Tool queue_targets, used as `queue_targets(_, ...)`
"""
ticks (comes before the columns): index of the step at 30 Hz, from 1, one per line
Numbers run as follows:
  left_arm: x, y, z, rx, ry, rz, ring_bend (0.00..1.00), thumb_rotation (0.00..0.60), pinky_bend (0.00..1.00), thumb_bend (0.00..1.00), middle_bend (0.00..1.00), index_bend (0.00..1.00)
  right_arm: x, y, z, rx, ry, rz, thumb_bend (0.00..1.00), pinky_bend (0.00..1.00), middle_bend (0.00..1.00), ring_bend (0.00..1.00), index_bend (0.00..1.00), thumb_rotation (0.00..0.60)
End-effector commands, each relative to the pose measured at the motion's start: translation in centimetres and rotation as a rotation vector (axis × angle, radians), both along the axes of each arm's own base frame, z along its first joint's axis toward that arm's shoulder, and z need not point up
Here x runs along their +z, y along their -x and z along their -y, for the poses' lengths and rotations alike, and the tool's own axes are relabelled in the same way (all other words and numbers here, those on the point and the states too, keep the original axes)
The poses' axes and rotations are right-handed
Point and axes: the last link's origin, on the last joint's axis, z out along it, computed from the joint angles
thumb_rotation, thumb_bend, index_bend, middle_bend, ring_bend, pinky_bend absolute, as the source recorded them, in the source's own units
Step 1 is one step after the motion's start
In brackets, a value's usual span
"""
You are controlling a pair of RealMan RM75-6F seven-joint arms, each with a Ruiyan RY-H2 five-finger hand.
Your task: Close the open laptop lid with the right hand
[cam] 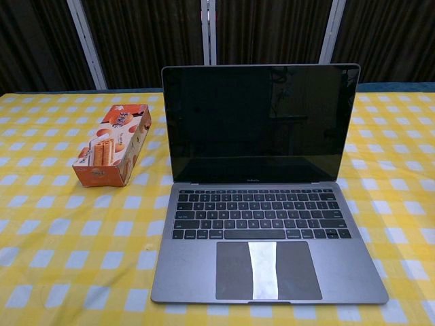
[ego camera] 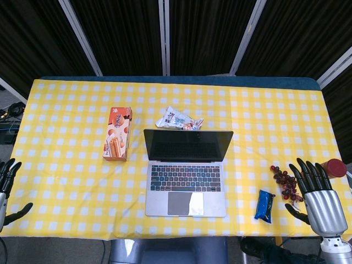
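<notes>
A grey laptop (ego camera: 186, 181) stands open in the middle of the yellow checked table, its dark screen (cam: 259, 122) upright and facing me. In the head view my right hand (ego camera: 319, 195) hovers at the table's front right corner, fingers spread and holding nothing, well to the right of the laptop. My left hand (ego camera: 7, 187) shows at the far left edge, fingers apart and empty. Neither hand appears in the chest view.
An orange snack box (ego camera: 118, 141) lies left of the laptop. A crinkled snack packet (ego camera: 179, 120) sits behind the lid. Right of the laptop are a blue wrapped bar (ego camera: 265, 205), a bunch of dark grapes (ego camera: 285, 181) and a red-lidded jar (ego camera: 333, 167).
</notes>
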Motion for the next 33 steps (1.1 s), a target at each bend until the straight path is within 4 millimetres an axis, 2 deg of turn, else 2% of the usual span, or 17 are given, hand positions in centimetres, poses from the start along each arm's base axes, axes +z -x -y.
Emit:
queue_targets(1,0.0,0.0,0.0,0.004,0.001,0.002,0.00,0.600,0.00,0.00,0.00,0.00,-0.1,0.0,0.0,-0.002,-0.003,-0.002,0.00,0.00,0.00,0.00,0.00,0.600)
queue_targets(4,0.0,0.1,-0.1,0.007,0.001,0.001,0.00,0.600,0.00,0.00,0.00,0.00,-0.2,0.1,0.2,-0.007,-0.014,-0.003,0.00,0.00,0.00,0.00,0.00,0.600)
queue_targets(10,-0.3,0.3,-0.5,0.023,0.007,-0.008,0.00,0.600,0.00,0.00,0.00,0.00,-0.6,-0.5,2.6,0.012,-0.061,-0.019,0.02,0.00,0.00,0.00,0.00,0.600)
queue_targets(11,-0.4,0.3,-0.6,0.024,0.007,-0.010,0.00,0.600,0.00,0.00,0.00,0.00,-0.7,-0.7,3.1,0.018,-0.073,-0.023,0.09,0.00,0.00,0.00,0.00,0.600)
queue_targets(15,-0.5,0.5,-0.9,0.043,0.009,-0.014,0.00,0.600,0.00,0.00,0.00,0.00,-0.6,-3.0,6.6,0.063,-0.148,-0.020,0.66,0.00,0.00,0.00,0.00,0.600)
queue_targets(18,-0.6,0.7,-1.2,0.054,0.009,-0.015,0.00,0.600,0.00,0.00,0.00,0.00,-0.6,-5.0,9.2,0.098,-0.209,-0.010,0.93,0.00,0.00,0.00,0.00,0.600)
queue_targets(20,-0.6,0.8,-1.5,0.063,0.010,-0.017,0.00,0.600,0.00,0.00,0.00,0.00,-0.6,-6.5,11.1,0.117,-0.264,-0.003,0.99,0.00,0.00,0.00,0.00,0.600)
queue_targets(22,-0.7,1.0,-1.8,0.074,0.012,-0.022,0.00,0.600,0.00,0.00,0.00,0.00,-0.6,-8.3,13.4,0.126,-0.329,0.021,1.00,0.00,0.00,0.00,0.00,0.600)
queue_targets(27,-0.9,1.5,-2.6,0.101,0.018,-0.024,0.00,0.600,0.00,0.00,0.00,0.00,-1.1,-12.0,17.2,0.123,-0.444,0.113,1.00,0.00,0.00,0.00,0.00,0.600)
queue_targets(33,-1.2,2.0,-3.0,0.130,0.028,-0.037,0.00,0.600,0.00,0.00,0.00,0.00,-3.2,-15.5,20.7,0.111,-0.555,0.159,1.00,0.00,0.00,0.00,0.00,0.600)
